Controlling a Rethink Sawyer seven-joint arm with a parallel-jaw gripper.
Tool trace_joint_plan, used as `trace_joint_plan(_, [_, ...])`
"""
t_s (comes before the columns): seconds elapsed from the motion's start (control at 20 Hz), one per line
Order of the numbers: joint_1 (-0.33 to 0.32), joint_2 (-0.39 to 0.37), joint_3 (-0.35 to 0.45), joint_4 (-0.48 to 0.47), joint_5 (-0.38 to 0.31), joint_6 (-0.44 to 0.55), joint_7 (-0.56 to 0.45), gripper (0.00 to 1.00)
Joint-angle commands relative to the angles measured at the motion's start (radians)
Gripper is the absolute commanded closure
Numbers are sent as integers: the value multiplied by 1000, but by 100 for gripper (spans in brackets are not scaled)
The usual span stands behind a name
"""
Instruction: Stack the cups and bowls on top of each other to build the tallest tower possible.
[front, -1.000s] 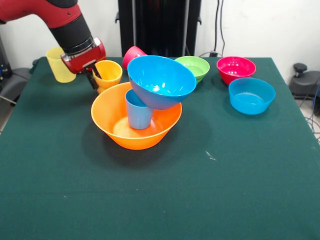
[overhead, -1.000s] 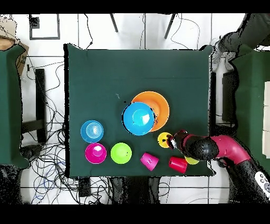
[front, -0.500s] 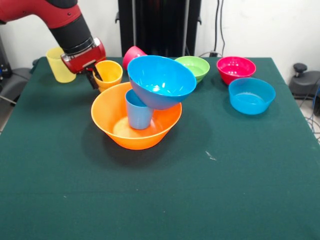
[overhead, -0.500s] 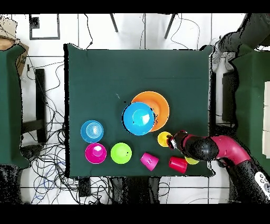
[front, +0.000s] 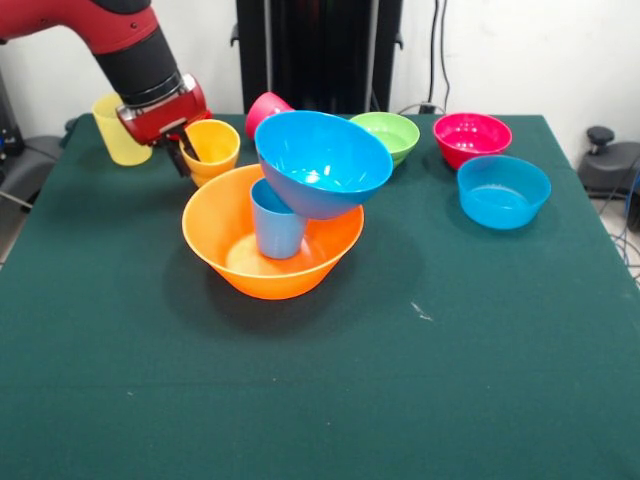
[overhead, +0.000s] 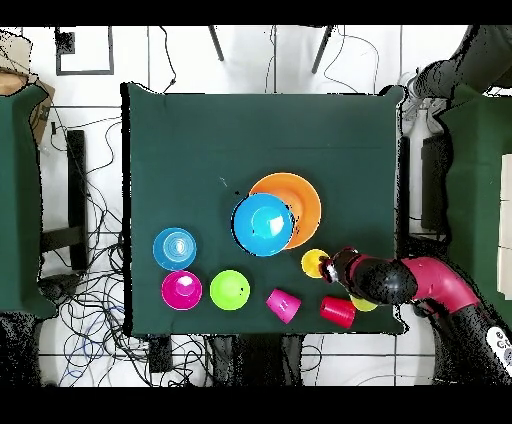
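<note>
Since a moment ago our tool (front: 183, 152) and the orange cup (front: 214, 148) it grips by the rim shift slightly left and up, ready to carry left towards the yellow cup.

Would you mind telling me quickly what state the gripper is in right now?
Gripper: jaws astride the rim of the orange cup, one inside and one outside; closed on it.
</note>
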Motion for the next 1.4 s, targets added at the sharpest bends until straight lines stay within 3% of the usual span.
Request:
trace_joint_plan(0.05, [55, -72, -39, 2, -60, 25, -253, 100])
trace_joint_plan(0.6, [4, -135, 6, 54, -4, 21, -264, 100])
trace_joint_plan(1.4, [-120, -288, 184, 202, 180, 42, -241, 100])
